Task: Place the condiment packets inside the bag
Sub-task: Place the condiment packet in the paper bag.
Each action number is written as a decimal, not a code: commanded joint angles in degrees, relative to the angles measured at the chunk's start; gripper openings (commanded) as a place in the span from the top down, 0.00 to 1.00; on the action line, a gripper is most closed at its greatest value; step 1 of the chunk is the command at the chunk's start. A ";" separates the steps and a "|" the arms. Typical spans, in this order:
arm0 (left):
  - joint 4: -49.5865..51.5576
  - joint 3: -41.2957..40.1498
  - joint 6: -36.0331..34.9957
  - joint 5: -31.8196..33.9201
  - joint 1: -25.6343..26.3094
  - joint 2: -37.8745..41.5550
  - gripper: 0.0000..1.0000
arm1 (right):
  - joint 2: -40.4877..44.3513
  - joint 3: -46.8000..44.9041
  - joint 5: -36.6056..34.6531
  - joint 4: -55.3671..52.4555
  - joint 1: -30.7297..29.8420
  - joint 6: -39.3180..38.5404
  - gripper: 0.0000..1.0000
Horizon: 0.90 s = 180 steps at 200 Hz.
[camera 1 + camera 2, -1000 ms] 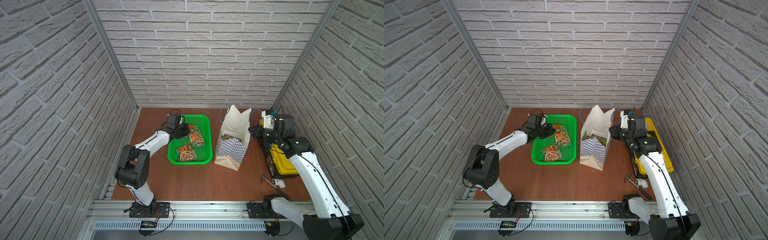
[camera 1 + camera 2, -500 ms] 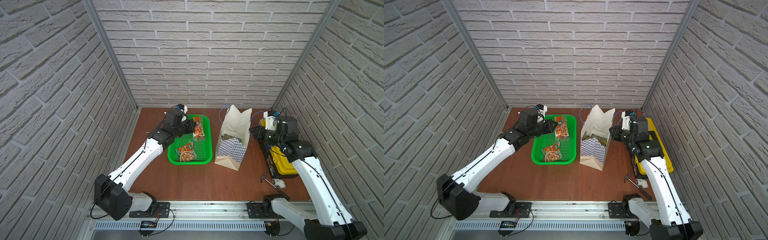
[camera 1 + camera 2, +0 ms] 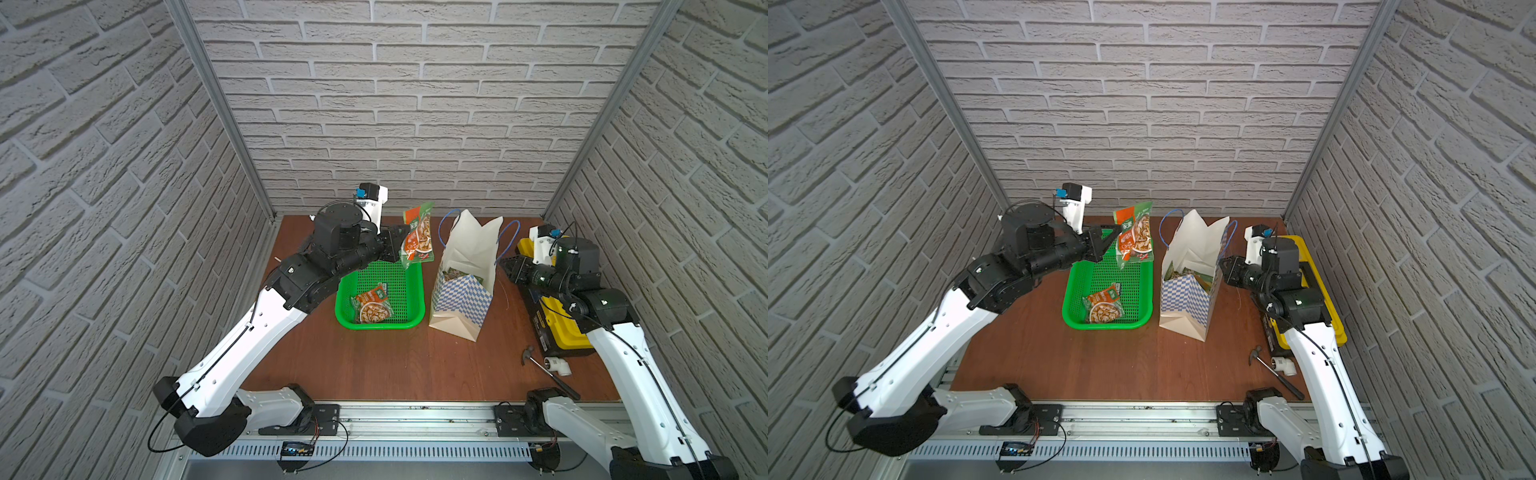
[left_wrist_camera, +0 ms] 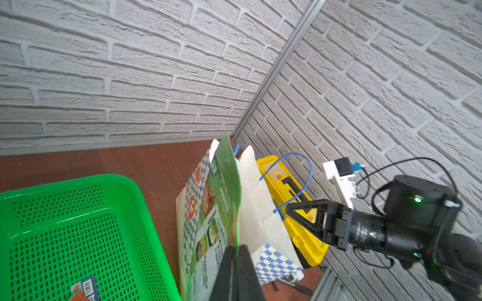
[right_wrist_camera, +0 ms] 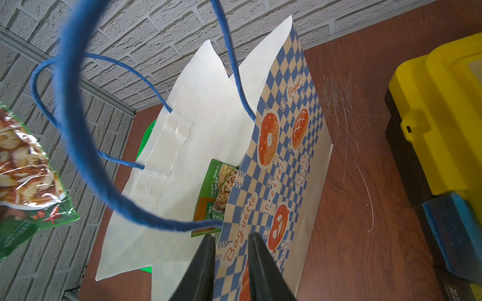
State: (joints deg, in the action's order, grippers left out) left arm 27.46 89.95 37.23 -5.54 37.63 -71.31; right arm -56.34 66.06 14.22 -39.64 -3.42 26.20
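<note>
My left gripper [image 3: 401, 245] is shut on a green and orange condiment packet [image 3: 417, 235], which hangs upright above the far end of the basket, just left of the bag [image 3: 469, 257]. The left wrist view shows the fingers [image 4: 229, 260] pinching the packet's [image 4: 221, 198] edge. Another packet [image 3: 371, 304] lies in the basket, and one [image 5: 219, 187] stands inside the white, blue-checkered bag. My right gripper [image 3: 503, 262] sits at the bag's right rim, by a blue cord handle [image 5: 78, 135]. Its jaws [image 5: 230, 235] stand a little apart, over the checkered wall.
The green perforated basket [image 3: 380, 326] sits left of the bag. A yellow-and-black toolbox [image 3: 569, 336] lies under my right arm by the right wall. A hammer [image 3: 548, 372] and a white fitting [image 3: 557, 365] lie in front of it.
My left arm has lifted a packet out of the basket and carried it up and right, toward the bag. The right gripper has stayed at the bag's rim.
</note>
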 commanded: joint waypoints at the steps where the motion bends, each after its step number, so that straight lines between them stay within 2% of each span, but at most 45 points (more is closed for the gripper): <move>1: -1.47 3.60 -2.53 0.20 2.52 -0.02 1.00 | 0.61 -0.32 0.81 1.97 0.17 0.26 0.72; 59: -3.90 10.73 -4.84 -3.00 7.74 -2.73 1.00 | 0.32 -1.25 1.24 3.32 0.21 0.72 0.73; 91: -6.84 11.91 -5.06 -5.33 9.78 -4.93 1.00 | 0.61 -1.63 1.18 3.60 0.17 0.87 0.74; 155: -7.19 17.62 -3.76 -8.49 11.24 -16.58 1.00 | 1.40 -2.68 1.33 4.26 0.17 1.22 0.75; 180: -6.11 18.85 -3.40 -7.88 11.28 -20.75 1.00 | 1.84 -3.57 1.69 4.83 0.17 1.58 0.76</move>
State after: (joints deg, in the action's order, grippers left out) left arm 23.79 106.56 33.45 -12.80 48.60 -89.52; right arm -55.81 63.61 15.16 -37.80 -3.42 26.89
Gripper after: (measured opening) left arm 0.067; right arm 0.240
